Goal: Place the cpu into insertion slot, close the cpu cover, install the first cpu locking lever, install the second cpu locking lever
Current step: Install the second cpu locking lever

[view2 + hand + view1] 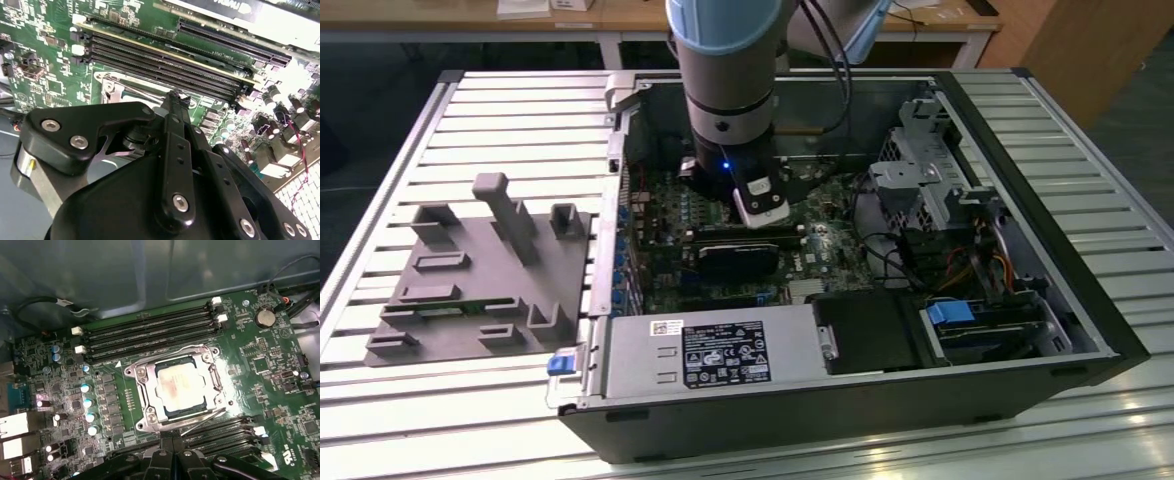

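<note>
In the first wrist view the cpu (pixel 182 387), a square chip with a dull silver top, lies inside the insertion slot (pixel 131 371) on the green board. The cpu cover (pixel 146 396), a silver frame, lies flat around it. One thin wire lever (pixel 202 421) juts out at an angle from the socket's edge nearest the gripper. My gripper (pixel 172 444) hovers just off that edge with its fingers together and nothing between them. The second wrist view has the gripper (pixel 174 97) tip close to a silver corner of the socket (pixel 111 90). My arm (pixel 720 120) reaches down into the open computer case.
Long black memory slots (pixel 150 335) flank the socket on both sides. A black graphics card (pixel 736 255) sits past the memory slots near the gripper. The power supply (pixel 707 350), a drive cage (pixel 921 190) and cables crowd the case. A grey fixture (pixel 480 270) lies on the slatted table outside.
</note>
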`<action>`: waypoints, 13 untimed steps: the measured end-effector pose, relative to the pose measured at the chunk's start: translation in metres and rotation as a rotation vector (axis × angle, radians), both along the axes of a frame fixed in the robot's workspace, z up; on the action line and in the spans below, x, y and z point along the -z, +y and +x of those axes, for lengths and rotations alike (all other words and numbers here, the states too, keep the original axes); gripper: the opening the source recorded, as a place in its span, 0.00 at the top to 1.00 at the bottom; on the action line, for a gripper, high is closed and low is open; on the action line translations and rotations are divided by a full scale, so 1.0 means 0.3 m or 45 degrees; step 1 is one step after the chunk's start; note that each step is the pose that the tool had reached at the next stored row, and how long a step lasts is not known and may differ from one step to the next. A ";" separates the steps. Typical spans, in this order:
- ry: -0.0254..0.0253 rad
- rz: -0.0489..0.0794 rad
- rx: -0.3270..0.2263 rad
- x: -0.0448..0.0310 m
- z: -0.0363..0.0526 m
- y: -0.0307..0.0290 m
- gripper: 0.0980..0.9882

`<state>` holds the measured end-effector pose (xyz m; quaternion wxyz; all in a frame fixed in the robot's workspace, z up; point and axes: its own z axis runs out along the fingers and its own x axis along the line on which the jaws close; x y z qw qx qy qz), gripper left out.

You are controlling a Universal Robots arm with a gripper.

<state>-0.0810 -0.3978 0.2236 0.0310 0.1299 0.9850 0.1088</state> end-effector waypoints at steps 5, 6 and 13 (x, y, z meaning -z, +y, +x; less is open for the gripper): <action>0.0000 0.018 -0.004 0.007 -0.007 -0.021 1.00; 0.0000 0.022 -0.005 0.009 -0.008 -0.024 1.00; -0.0004 0.059 -0.024 0.029 -0.024 -0.026 1.00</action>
